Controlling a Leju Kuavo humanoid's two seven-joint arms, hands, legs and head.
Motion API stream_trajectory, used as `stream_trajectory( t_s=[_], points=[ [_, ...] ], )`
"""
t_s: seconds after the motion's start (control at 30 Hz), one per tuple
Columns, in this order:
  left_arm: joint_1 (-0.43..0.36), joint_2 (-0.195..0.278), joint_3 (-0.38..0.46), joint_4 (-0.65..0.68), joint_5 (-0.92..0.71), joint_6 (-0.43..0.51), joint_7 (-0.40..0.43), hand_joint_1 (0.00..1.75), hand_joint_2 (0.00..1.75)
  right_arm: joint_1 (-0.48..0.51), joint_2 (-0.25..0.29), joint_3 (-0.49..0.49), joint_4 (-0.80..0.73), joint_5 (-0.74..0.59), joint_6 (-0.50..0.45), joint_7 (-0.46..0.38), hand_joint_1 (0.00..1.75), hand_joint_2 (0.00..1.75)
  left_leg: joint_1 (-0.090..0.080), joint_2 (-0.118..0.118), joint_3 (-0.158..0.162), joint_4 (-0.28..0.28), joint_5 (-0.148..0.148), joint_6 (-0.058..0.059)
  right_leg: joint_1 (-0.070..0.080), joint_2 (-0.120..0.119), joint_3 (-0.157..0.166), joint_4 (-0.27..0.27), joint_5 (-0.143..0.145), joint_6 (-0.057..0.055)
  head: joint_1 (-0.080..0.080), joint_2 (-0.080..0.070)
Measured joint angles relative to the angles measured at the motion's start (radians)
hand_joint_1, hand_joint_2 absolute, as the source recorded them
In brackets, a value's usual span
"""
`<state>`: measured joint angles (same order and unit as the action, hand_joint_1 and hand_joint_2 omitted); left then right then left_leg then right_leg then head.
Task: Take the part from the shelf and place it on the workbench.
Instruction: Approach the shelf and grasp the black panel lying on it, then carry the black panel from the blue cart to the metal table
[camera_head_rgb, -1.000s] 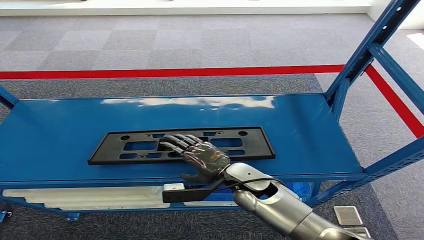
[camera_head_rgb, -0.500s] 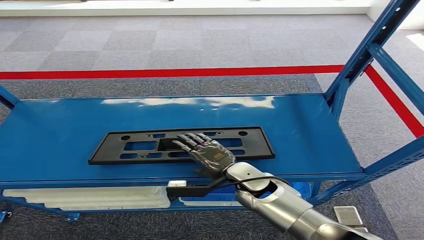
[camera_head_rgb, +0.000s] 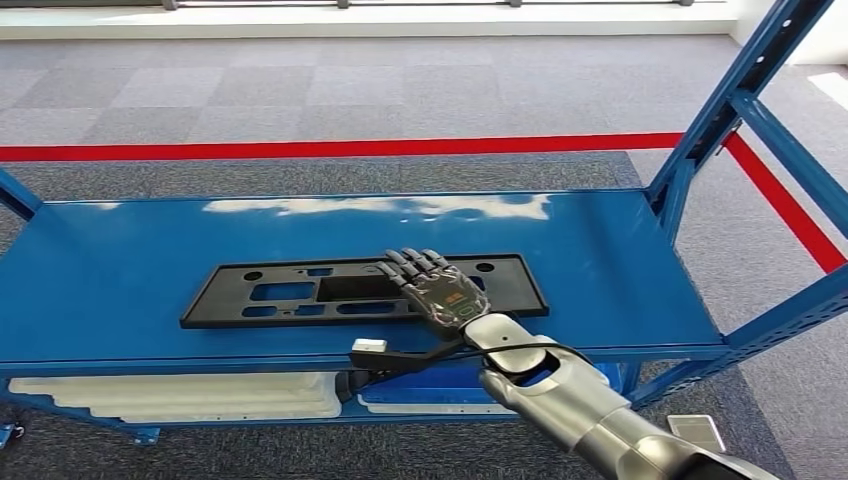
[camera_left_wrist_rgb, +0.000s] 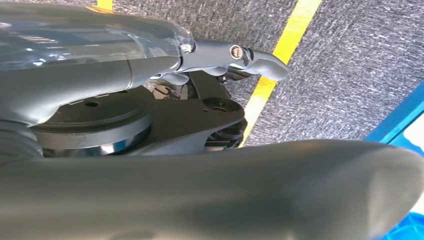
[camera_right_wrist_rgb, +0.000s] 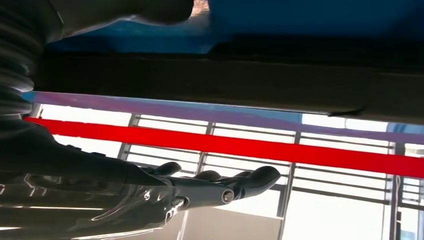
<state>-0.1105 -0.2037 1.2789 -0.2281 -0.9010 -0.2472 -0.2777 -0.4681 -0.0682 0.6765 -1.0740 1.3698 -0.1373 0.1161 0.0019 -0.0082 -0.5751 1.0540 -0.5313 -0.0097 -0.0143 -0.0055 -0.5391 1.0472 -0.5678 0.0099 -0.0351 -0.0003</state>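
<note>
We see our right arm (camera_head_rgb: 590, 415) rising from the lower right of the head view, a silver forearm angled up and to the left. At its end our right hand (camera_head_rgb: 440, 290) lies flat, palm down, fingers (camera_head_rgb: 412, 264) stretched forward and slightly apart, holding nothing. A dark cable loops around the wrist. In the right wrist view the same hand (camera_right_wrist_rgb: 150, 192) extends outward with its fingers (camera_right_wrist_rgb: 250, 180) straight and its thumb apart from them. In the left wrist view our left hand (camera_left_wrist_rgb: 200, 55) shows one dark finger (camera_left_wrist_rgb: 260, 59) reaching out, gripping nothing that we can make out.
</note>
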Motion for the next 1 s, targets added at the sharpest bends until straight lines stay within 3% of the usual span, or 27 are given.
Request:
stream_trajectory(
  t_s=[0.13, 0.27, 0.57, 0.73, 0.87, 1.0],
  points=[
    [-0.001, 0.0, -0.001, 0.0, 0.0, 0.002, 0.0, 0.0, 0.0, -0.011, 0.004, -0.031, 0.025, -0.009, 0.008, 0.004, 0.02, 1.75, 0.0, 0.0, 0.002, 0.0, 0.0, 0.0, 0.0, 0.0, 0.002, 0.0, 0.0, 0.0, 0.0, 0.0],
    [-0.004, 0.0, -0.001, 0.0, 0.0, 0.002, 0.0, 0.0, 0.0, -0.04, 0.011, -0.082, 0.079, -0.042, 0.042, -0.015, 1.75, 1.75, 0.0, 0.0, 0.004, 0.0, 0.0, 0.0, 0.0, 0.0, 0.004, 0.0, 0.0, 0.0, 0.0, 0.0],
    [-0.008, 0.0, -0.002, 0.0, 0.0, 0.005, -0.006, 0.0, 0.0, -0.082, 0.012, -0.178, 0.189, -0.075, 0.027, -0.06, 1.75, 1.75, 0.0, 0.0, 0.006, 0.0, 0.0, 0.0, 0.0, 0.0, 0.006, 0.0, 0.0, 0.0, 0.0, 0.0],
    [-0.008, 0.0, -0.019, 0.0, -0.023, 0.022, -0.07, 0.0, 0.0, -0.066, 0.009, -0.226, 0.17, -0.082, 0.018, -0.068, 1.75, 1.75, 0.0, 0.0, 0.007, 0.0, 0.0, 0.0, 0.0, -0.001, 0.007, -0.001, 0.0, 0.001, 0.0, 0.0],
    [-0.008, 0.0, -0.045, 0.0, -0.041, 0.026, -0.145, 0.0, 1.75, 0.015, -0.009, -0.283, 0.088, -0.083, 0.002, -0.067, 1.75, 1.75, -0.001, -0.001, 0.005, 0.0, -0.001, 0.001, 0.0, -0.002, 0.006, -0.001, 0.0, 0.001, 0.0, 0.0],
    [-0.009, 0.0, -0.061, 0.0, -0.045, 0.019, -0.17, 0.0, 1.75, 0.1, -0.017, -0.352, -0.045, -0.108, -0.032, -0.091, 1.75, 1.75, -0.002, 0.0, 0.002, 0.0, -0.001, 0.002, -0.001, 0.0, 0.003, -0.001, 0.0, 0.001, 0.0, 0.0]
  ],
)
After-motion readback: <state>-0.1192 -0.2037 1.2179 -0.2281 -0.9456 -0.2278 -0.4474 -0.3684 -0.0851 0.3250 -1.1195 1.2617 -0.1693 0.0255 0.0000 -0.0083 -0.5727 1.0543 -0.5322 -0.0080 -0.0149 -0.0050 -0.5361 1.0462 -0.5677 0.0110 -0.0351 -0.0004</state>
